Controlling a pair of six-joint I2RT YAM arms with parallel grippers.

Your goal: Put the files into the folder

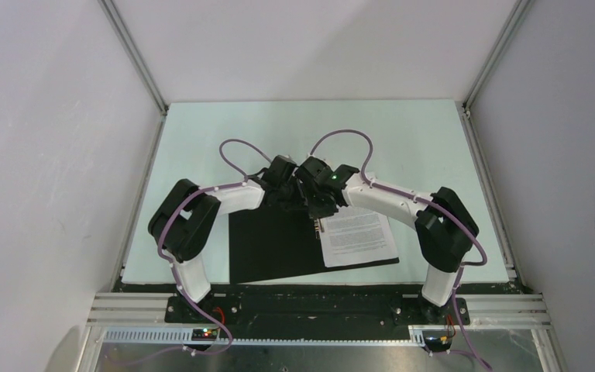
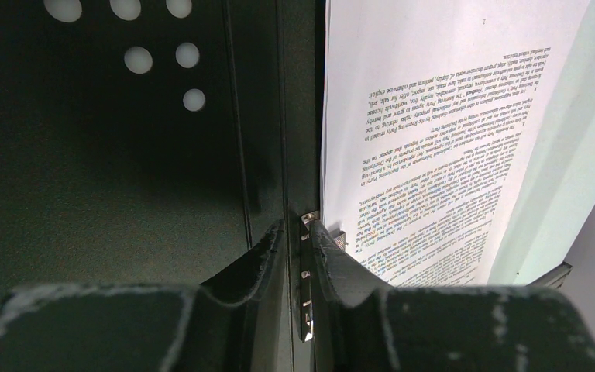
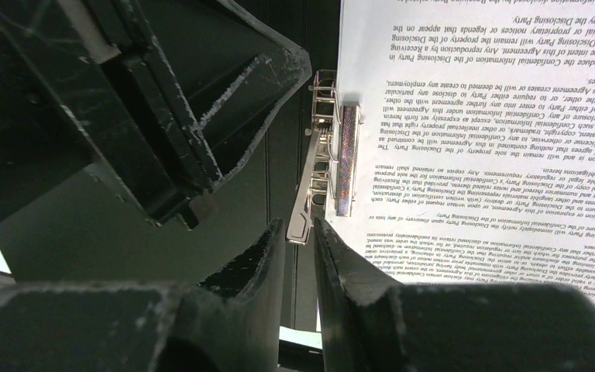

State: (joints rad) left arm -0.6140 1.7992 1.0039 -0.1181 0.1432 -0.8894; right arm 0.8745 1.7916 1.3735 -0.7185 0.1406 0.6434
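Observation:
The folder (image 1: 267,248) lies open on the table, black inside up, also seen in the left wrist view (image 2: 108,178). The files (image 1: 356,236) lie on its right half, printed side up (image 2: 434,132) (image 3: 480,132). The metal clip (image 3: 346,155) by the spine rests its pad on the sheets' left edge. Its thin lever (image 3: 310,182) stands raised. My left gripper (image 2: 298,225) is slightly open at the end of the clip's base. My right gripper (image 3: 300,229) pinches the lever's free end between its fingertips. Both grippers (image 1: 290,203) (image 1: 318,213) meet over the spine.
The pale green table (image 1: 310,132) is walled by white panels on three sides. The folder's near edge sits close to the table's front edge (image 1: 318,285). My left gripper's body (image 3: 124,108) looms just left of my right fingers.

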